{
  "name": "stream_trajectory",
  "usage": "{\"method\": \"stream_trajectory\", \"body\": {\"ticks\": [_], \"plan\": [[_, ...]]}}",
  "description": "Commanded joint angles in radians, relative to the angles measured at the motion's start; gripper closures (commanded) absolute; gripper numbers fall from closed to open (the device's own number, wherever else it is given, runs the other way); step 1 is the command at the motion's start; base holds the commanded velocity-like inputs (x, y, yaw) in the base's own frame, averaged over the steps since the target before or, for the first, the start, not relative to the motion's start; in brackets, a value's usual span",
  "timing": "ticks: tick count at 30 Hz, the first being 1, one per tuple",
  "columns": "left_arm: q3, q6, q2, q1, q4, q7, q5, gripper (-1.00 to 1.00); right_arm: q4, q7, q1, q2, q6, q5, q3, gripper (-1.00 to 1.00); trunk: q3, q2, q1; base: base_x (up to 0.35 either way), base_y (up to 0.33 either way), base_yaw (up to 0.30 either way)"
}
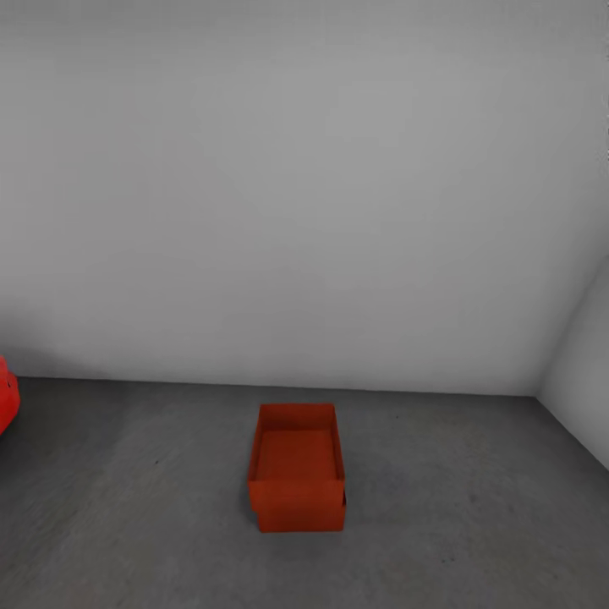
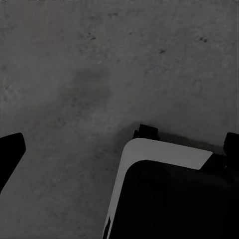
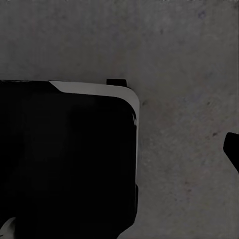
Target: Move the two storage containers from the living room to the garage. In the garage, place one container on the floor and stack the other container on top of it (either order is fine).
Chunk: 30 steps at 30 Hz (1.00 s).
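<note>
An orange-red storage container [image 1: 296,467] stands on the garage's dark grey concrete floor [image 1: 474,524], in the middle of the head view, a little out from the pale grey wall. Its open top faces up. A thin dark seam low on its right side hints at a second bin under it, but I cannot tell for sure. In the left wrist view my left gripper [image 2: 124,142] hangs open over bare concrete, one black finger [image 2: 11,154] at the picture's edge. My right gripper [image 3: 119,149] is also open over the floor, with one fingertip [image 3: 233,149] showing.
A rounded bright red object [image 1: 7,406] pokes in at the left edge. A second pale wall [image 1: 584,397] closes the corner at the right. My own black, white-edged base [image 2: 169,199] [image 3: 64,159] shows beneath both wrists.
</note>
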Motion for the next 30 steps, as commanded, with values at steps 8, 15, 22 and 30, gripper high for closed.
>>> {"method": "stream_trajectory", "body": {"ticks": [8,15,22,30], "plan": [[0.004,-0.004,0.0,-0.001,0.001,0.0,0.007,-1.0,0.003,-0.002,-0.001,0.0,-0.004,-0.006,0.01,-1.0,0.012,-0.001,0.0,0.0,0.0,0.0],[0.004,-0.004,0.0,-0.001,0.001,0.0,0.006,-1.0,0.003,0.0,-0.001,0.001,-0.004,-0.003,0.011,-1.0,0.023,-0.001,0.0,0.0,0.0,0.0],[0.004,-0.004,0.0,-0.001,0.001,0.0,0.007,-1.0,0.003,0.005,-0.001,0.002,-0.004,-0.003,0.011,-1.0,0.035,-0.001,0.0,0.0,0.0,0.0],[0.004,-0.004,0.0,-0.001,0.001,0.0,0.006,-1.0,0.003,0.006,-0.001,0.0,-0.004,-0.004,0.01,-1.0,0.048,-0.001,0.0,0.0,0.0,0.0]]}}
